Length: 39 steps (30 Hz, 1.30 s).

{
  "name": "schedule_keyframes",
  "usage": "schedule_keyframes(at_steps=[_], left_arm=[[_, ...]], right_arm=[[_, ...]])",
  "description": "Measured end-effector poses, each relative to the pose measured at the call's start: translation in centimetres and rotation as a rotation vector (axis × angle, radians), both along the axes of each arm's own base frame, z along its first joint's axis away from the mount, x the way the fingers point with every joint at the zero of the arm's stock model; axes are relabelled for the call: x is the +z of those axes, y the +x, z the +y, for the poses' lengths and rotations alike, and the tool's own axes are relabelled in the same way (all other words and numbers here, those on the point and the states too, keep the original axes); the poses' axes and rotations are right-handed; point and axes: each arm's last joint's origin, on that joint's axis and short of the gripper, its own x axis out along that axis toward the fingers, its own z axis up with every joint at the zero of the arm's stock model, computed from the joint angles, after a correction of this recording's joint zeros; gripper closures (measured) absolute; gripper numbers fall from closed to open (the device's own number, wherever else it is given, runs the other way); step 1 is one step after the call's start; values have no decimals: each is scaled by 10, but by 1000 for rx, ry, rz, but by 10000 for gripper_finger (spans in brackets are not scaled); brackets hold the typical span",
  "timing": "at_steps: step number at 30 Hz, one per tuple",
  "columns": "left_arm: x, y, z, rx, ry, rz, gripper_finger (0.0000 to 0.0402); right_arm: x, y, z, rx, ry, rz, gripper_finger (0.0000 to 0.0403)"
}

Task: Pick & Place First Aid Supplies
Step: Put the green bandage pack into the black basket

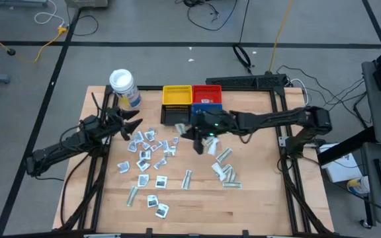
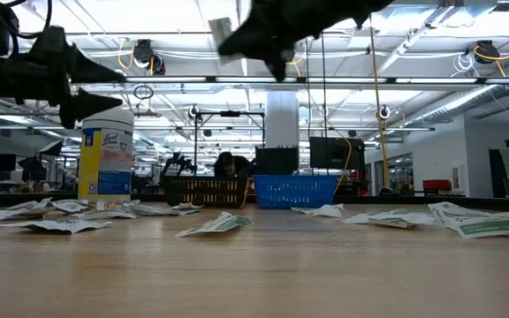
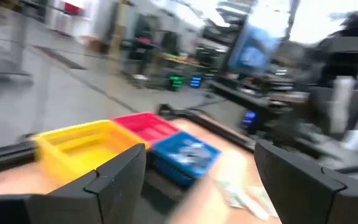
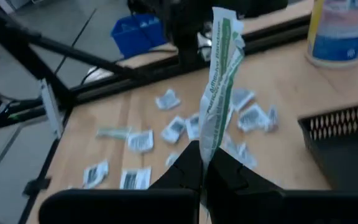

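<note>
Your right wrist view shows the held item: a long narrow strip packet (image 4: 219, 81) with green print, standing upright, long axis vertical, its lower end pinched in the closed right gripper (image 4: 202, 163). From above, you see that gripper (image 1: 199, 140) raised just near of the black bin (image 1: 175, 115), arm reaching in from the right. The left gripper (image 1: 129, 123) hovers near the jar (image 1: 124, 87), fingers spread wide, empty. Other packets (image 1: 147, 158) lie scattered on the table (image 1: 256, 198).
</note>
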Motion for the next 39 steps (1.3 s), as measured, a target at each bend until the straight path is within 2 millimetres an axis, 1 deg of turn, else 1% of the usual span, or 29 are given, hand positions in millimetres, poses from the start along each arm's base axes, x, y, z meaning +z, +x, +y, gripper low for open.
schedule_keyframes(at_steps=[2, 4, 6, 9, 13, 15, 19, 22, 26, 31, 34, 39], left_arm=[[5, 0, -3, -97, 26, -20, 96], [12, 0, -5, -163, 60, -19, 96], [24, -2, -7, -177, 77, -15, 96], [48, -5, -8, -177, 102, -19, 96], [93, -5, -10, -213, 141, -42, 96], [115, -2, -9, -239, 164, -46, 96], [154, 12, -3, -250, 172, -38, 96], [177, 29, 4, -271, 162, -17, 96], [192, 56, 15, -346, 114, 44, 96], [198, 84, 24, -427, 26, 87, 96], [200, 95, 23, -461, 23, 101, 96], [202, 105, 14, -499, 121, 79, 96]], right_arm=[[2, 16, -3, 0, -16, -14, 403], [9, 32, -8, -4, -27, -38, 403], [21, 44, -13, -7, -43, -70, 403], [41, 55, -23, -27, -54, -120, 403], [61, 56, -35, -54, -59, -162, 403], [66, 55, -38, -62, -60, -176, 403], [71, 54, -39, -31, -61, -193, 403], [73, 54, -33, 32, -73, -212, 403], [73, 55, -26, 59, -109, -216, 403], [84, 48, -24, 67, -159, -244, 403], [90, 37, -26, 34, -167, -190, 403], [98, 28, -30, 18, -195, -185, 403]])
